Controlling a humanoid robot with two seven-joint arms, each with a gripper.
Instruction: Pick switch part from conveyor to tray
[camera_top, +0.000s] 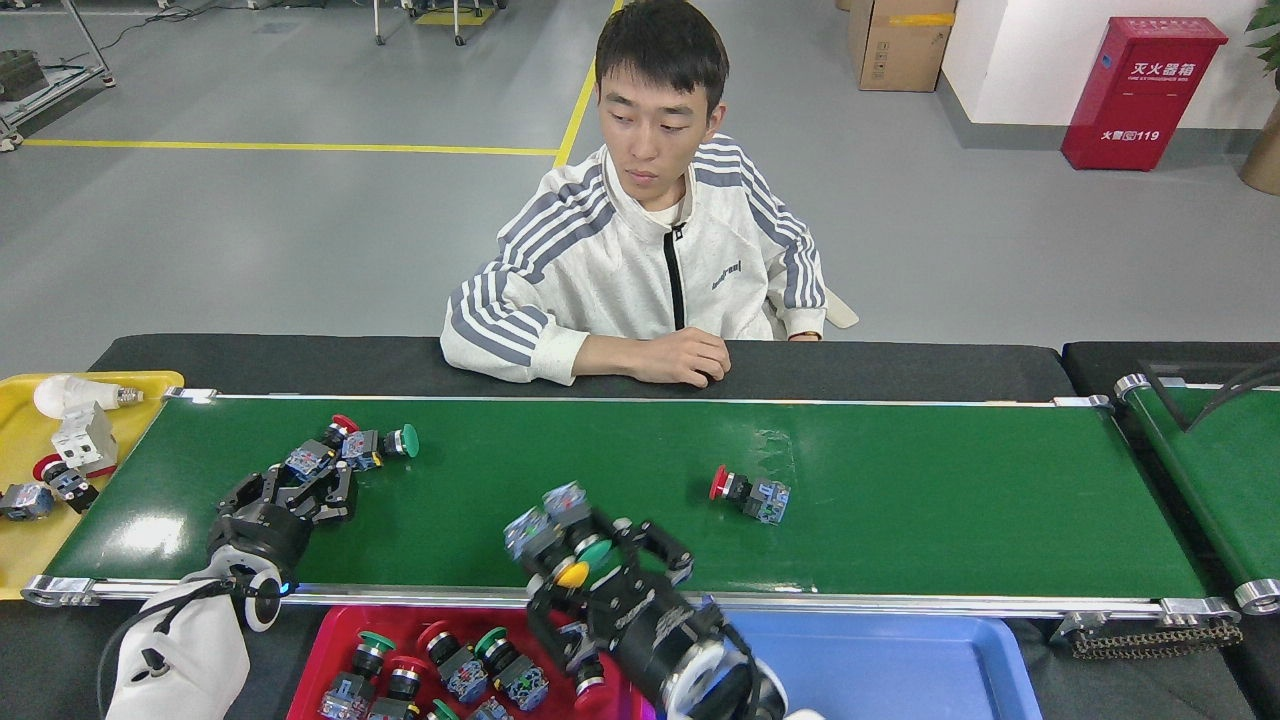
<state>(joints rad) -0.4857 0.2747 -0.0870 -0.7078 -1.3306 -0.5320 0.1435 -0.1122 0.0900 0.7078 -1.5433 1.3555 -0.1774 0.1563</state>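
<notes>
The conveyor (950, 500) belt is glossy dark green with silver side rails. Trays: one red (330, 640), one blue (900, 660), one yellow (25, 540). Switch parts carry red (748, 492), green (385, 443) or yellow (572, 575) caps on black-and-grey bodies. The person's jacket (640, 280) is white with grey stripes.

Glossy belt, plastic trays

The long dark green conveyor (900, 500) shines between silver metal rails; the red plastic tray (330, 630) looks smooth.
</notes>
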